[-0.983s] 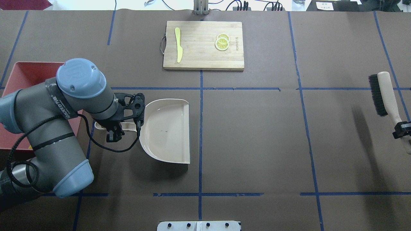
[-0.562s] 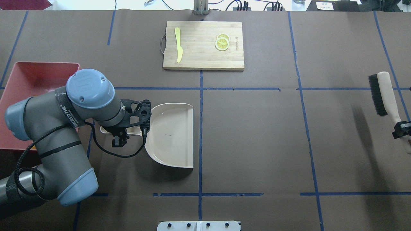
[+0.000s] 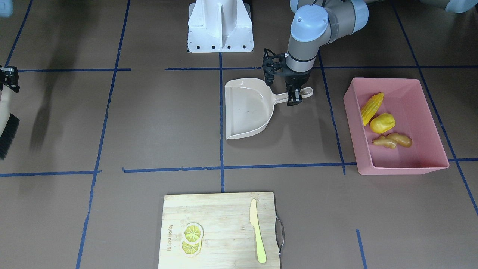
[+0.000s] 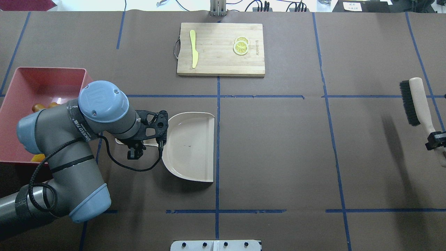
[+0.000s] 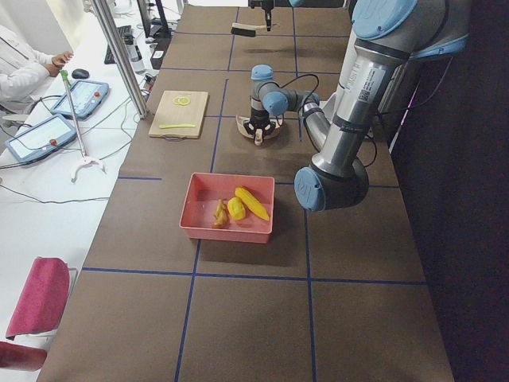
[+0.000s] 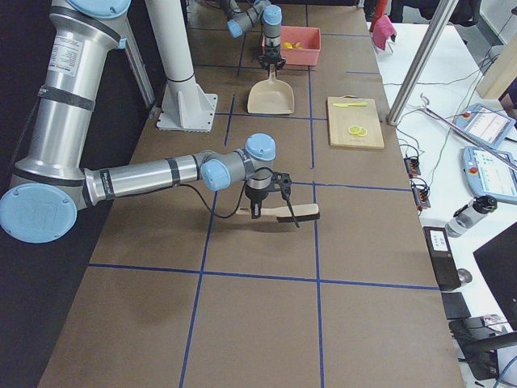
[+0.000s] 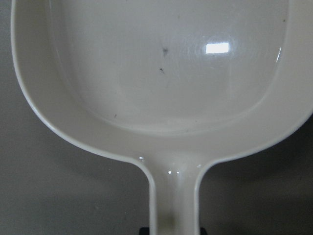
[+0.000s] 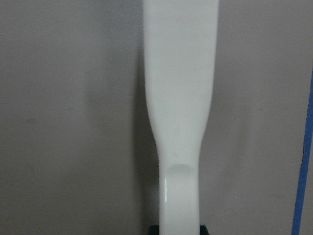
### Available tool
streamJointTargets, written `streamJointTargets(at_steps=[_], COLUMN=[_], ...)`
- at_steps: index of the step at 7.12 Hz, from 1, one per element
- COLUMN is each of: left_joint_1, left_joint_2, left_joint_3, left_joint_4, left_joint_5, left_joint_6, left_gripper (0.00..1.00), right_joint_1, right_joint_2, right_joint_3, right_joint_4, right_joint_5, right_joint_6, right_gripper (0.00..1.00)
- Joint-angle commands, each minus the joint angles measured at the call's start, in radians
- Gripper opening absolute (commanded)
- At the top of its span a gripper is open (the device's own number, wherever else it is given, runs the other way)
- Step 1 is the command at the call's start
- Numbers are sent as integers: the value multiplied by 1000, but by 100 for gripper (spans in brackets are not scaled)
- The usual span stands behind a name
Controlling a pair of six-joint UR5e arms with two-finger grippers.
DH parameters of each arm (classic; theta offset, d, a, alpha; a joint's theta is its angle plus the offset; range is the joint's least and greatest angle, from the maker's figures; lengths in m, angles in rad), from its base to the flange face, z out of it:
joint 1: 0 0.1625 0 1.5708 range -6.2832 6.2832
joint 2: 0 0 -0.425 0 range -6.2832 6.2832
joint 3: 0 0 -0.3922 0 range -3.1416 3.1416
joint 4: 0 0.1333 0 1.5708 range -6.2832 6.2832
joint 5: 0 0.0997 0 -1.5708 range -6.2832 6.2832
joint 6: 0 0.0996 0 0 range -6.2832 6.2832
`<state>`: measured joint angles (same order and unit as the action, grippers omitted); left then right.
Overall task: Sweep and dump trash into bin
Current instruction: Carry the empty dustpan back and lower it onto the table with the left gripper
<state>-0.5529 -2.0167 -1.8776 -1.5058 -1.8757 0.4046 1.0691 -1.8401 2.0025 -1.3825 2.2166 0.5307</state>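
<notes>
The pink bin (image 3: 403,170) stands at my left side and holds the trash: a corn cob (image 3: 372,104), a yellow lump (image 3: 382,123) and a ginger root (image 3: 393,141). In the overhead view the bin (image 4: 45,78) is partly hidden by my left arm. My left gripper (image 3: 295,98) is shut on the handle of the beige dustpan (image 4: 190,146), which is level and low over the table, right of the bin. The pan (image 7: 166,73) is empty. My right gripper (image 4: 437,139) is shut on the handle of a brush (image 4: 416,101) at the far right.
A wooden cutting board (image 4: 216,62) at the far middle carries two lemon slices (image 4: 241,46) and a pale yellow-green knife (image 4: 193,48). A white mount base (image 3: 220,26) sits at the robot's edge. Blue tape lines cross the brown table.
My left arm has carried the dustpan to the right and a little toward the robot, away from the bin. More of the bin now shows. The right arm and brush have not moved.
</notes>
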Motion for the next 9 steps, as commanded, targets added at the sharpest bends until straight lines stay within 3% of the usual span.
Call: streamJointTargets(at_steps=[1, 2, 3, 5, 8, 9], left_joint_1=[1, 1, -5, -27, -172, -241], left_joint_2=[4, 13, 15, 51, 223, 243], left_joint_3=[-6, -18, -31, -72, -271, -291], left_joint_4=[-10, -8, -2, 1, 73, 108], left_joint_5=[36, 100, 113, 113, 101, 95], left_joint_6=[-1, 0, 63, 126, 131, 140], left_gripper=[27, 93, 100, 100, 100, 100], right_joint_1=[-1, 0, -1, -1, 0, 0], right_joint_2=[1, 1, 1, 1, 1, -1], right_joint_3=[-1, 1, 1, 1, 2, 2], right_joint_4=[0, 0, 0, 0, 0, 0], right_joint_5=[0, 0, -2, 0, 2, 2], right_joint_6=[0, 2, 2, 2, 2, 0], right_gripper=[3, 3, 3, 3, 4, 4])
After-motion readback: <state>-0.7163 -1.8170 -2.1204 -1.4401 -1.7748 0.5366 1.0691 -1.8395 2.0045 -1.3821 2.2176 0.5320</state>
